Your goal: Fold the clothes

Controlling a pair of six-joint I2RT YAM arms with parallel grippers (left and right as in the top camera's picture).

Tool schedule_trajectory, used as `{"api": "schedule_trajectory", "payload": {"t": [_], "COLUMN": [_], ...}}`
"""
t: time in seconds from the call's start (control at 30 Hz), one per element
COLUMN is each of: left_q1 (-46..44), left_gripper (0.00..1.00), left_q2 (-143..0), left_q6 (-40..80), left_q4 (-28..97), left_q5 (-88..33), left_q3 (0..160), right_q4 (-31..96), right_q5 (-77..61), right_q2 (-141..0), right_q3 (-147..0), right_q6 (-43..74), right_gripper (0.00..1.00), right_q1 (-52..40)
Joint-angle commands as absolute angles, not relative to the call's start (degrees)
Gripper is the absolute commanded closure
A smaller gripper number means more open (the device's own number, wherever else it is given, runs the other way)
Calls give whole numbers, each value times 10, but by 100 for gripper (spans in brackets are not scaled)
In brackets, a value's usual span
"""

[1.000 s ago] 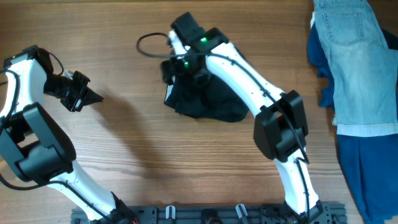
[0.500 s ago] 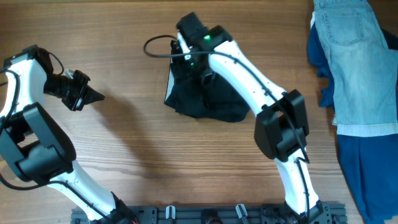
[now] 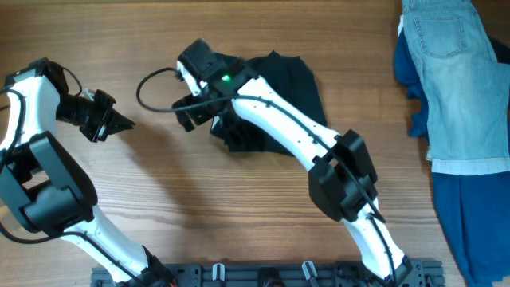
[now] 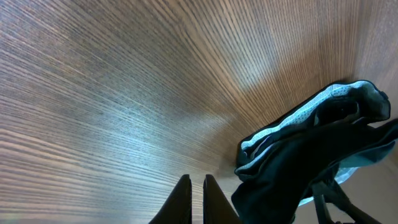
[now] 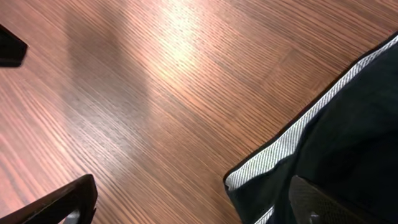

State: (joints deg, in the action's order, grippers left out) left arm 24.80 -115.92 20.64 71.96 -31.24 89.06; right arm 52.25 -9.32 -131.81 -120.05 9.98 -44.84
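At the far left of the overhead view, the left gripper (image 3: 122,123) hangs over bare wooden surface (image 3: 159,207). Its fingers are pressed together to a narrow slit with nothing between them. Its wrist camera shows the same: the two dark fingertips (image 4: 181,200) side by side above the wood grain, well apart from the garment.

Further right, a black cable (image 3: 147,86) loops out from the right arm's wrist. The right gripper (image 3: 194,112) sits at the left edge of the black garment (image 3: 296,78), its fingers spread wide. In its wrist view one finger (image 5: 69,199) is over bare wood and the other is over the dark fabric, with the garment's edge lying between them. The fingers are not closed on it, and whether either one touches the cloth I cannot tell.

The black garment lies crumpled near the middle of the surface, toward its far side and partly hidden under the right arm. A grey-and-white striped band (image 5: 292,134) runs along its left edge.

At the far right, well apart from the garment, a light blue denim garment (image 3: 458,80) lies on top of a royal blue cloth (image 3: 470,219).
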Motion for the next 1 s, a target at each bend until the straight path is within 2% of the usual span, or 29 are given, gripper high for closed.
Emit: {"api": "schedule_trajectory", "payload": {"t": [0.0, 0.1, 0.17, 0.33, 0.43, 0.63, 0.8, 0.97], "left_q1": [245, 245, 245, 245, 245, 245, 245, 245], "left_gripper": [91, 91, 91, 90, 90, 91, 91, 91], "left_q2": [-1143, -1143, -1143, -1143, -1143, -1143, -1143, -1143], "left_q6": [198, 198, 198, 198, 198, 202, 202, 202], "left_q4": [726, 728, 728, 730, 729, 732, 732, 736], "left_q5": [-321, -321, -321, -321, -321, -324, -324, -324], "left_q3": [889, 889, 889, 889, 889, 889, 889, 889], "right_q4": [541, 604, 634, 705, 686, 651, 642, 635], "right_q5": [-33, 98, 126, -6, -49, -81, -194, -222], "right_q2": [-1320, -1309, -1282, -1251, -1261, -1274, -1280, -1303], "right_q3": [-1203, -1212, -1213, -1213, -1194, -1193, -1193, -1185], "right_q6": [104, 161, 165, 143, 132, 123, 120, 111], "right_gripper": [0, 0, 0, 0, 0, 0, 0, 0], "right_q1": [-434, -405, -378, -305, -286, -313, -327, -351]}}
